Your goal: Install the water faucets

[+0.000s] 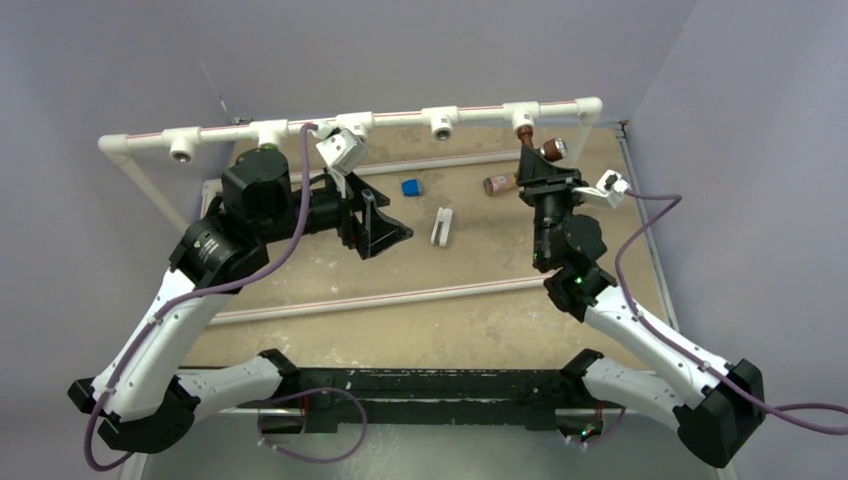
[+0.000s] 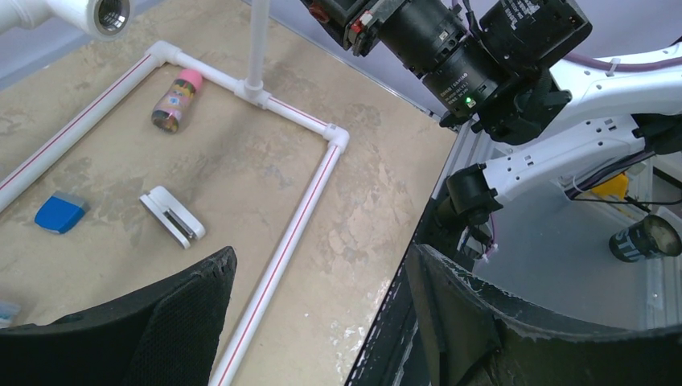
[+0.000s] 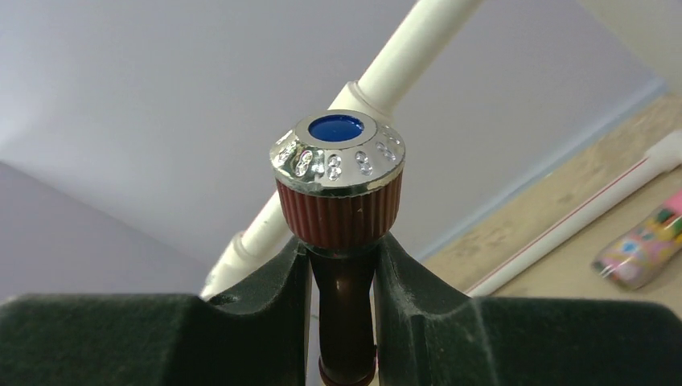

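Note:
The dark reddish-brown water faucet (image 3: 338, 185), with a ribbed collar and a chrome cap with a blue centre, stands upright between my right gripper's fingers. My right gripper (image 3: 342, 249) is shut on its dark stem, just below the collar. In the top view this faucet (image 1: 550, 150) sits right under the rightmost tee (image 1: 521, 112) of the raised white pipe (image 1: 400, 118), with the right gripper (image 1: 535, 165) below it. A bit of bright green (image 1: 264, 149) shows under a left tee, mostly hidden by the left arm. My left gripper (image 1: 385, 225) (image 2: 318, 257) hangs open over the table, holding nothing.
On the table lie a blue block (image 1: 410, 187), a white clip (image 1: 441, 226) and a brownish cylinder with a pink cap (image 1: 498, 184). Open tees (image 1: 182, 148) (image 1: 441, 125) face forward on the raised pipe. A red-striped white pipe (image 1: 380, 300) runs along the table.

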Controlling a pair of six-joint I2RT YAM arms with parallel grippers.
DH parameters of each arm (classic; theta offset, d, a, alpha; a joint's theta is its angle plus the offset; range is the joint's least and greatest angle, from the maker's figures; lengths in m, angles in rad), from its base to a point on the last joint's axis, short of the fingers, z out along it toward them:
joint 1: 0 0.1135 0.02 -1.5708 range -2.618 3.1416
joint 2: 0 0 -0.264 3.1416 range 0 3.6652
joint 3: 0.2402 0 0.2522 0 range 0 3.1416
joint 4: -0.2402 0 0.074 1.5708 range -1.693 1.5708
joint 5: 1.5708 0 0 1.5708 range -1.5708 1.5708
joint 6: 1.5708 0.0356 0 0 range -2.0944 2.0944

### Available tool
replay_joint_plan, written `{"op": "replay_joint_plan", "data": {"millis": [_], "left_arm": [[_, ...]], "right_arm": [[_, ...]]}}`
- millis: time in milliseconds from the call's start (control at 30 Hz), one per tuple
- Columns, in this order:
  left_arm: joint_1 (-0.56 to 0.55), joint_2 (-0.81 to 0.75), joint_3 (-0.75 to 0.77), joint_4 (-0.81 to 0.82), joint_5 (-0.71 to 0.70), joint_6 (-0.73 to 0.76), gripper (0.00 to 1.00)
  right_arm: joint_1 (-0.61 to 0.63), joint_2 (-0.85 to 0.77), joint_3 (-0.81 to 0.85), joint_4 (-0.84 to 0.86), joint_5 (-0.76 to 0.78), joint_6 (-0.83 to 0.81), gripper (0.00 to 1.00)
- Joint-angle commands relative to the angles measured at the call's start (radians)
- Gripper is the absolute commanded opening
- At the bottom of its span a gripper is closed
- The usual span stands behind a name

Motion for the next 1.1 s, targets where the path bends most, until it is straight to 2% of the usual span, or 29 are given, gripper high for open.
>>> {"op": "replay_joint_plan", "data": {"millis": [0,167,300,467,500,533,567,633,767,900,1067], "left_arm": [[-0.005,0.003,0.008,-0.002,0.014,-0.005,0.77],[-0.005,0.008,0.008,0.0,0.019,-0.005,0.77],[-0.005,0.011,0.008,-0.001,0.02,-0.005,0.77],[-0.005,0.01,0.014,-0.001,0.021,-0.009,0.77],[-0.005,0.009,0.014,-0.001,0.021,-0.011,0.77],[-0.005,0.008,0.014,-0.001,0.021,-0.011,0.77],[-0.005,0.008,0.014,-0.002,0.021,-0.012,0.77],[-0.005,0.009,0.016,-0.005,0.023,-0.014,0.77],[-0.005,0.009,0.017,-0.005,0.022,-0.015,0.77],[-0.005,0.016,0.022,-0.004,0.019,-0.016,0.77],[-0.005,0.021,0.032,-0.008,0.016,-0.012,0.77]], "right_arm": [[-0.004,-0.036,0.033,0.01,-0.075,0.533,0.0],[-0.069,-0.047,0.007,-0.005,-0.142,0.798,0.0],[-0.152,-0.037,-0.035,0.035,-0.326,0.999,0.0],[-0.172,-0.039,-0.072,0.054,-0.369,1.093,0.0],[-0.173,-0.044,-0.07,0.032,-0.366,1.096,0.05],[-0.173,-0.052,-0.071,0.017,-0.358,1.095,0.15],[-0.173,-0.061,-0.075,0.005,-0.345,1.09,0.19],[-0.173,-0.082,-0.081,-0.022,-0.32,1.068,0.37],[-0.173,-0.128,-0.1,-0.04,-0.302,0.96,0.55],[-0.174,-0.155,-0.094,-0.102,-0.317,0.854,0.66],[-0.174,-0.182,-0.075,-0.228,-0.349,0.728,0.71]]}}
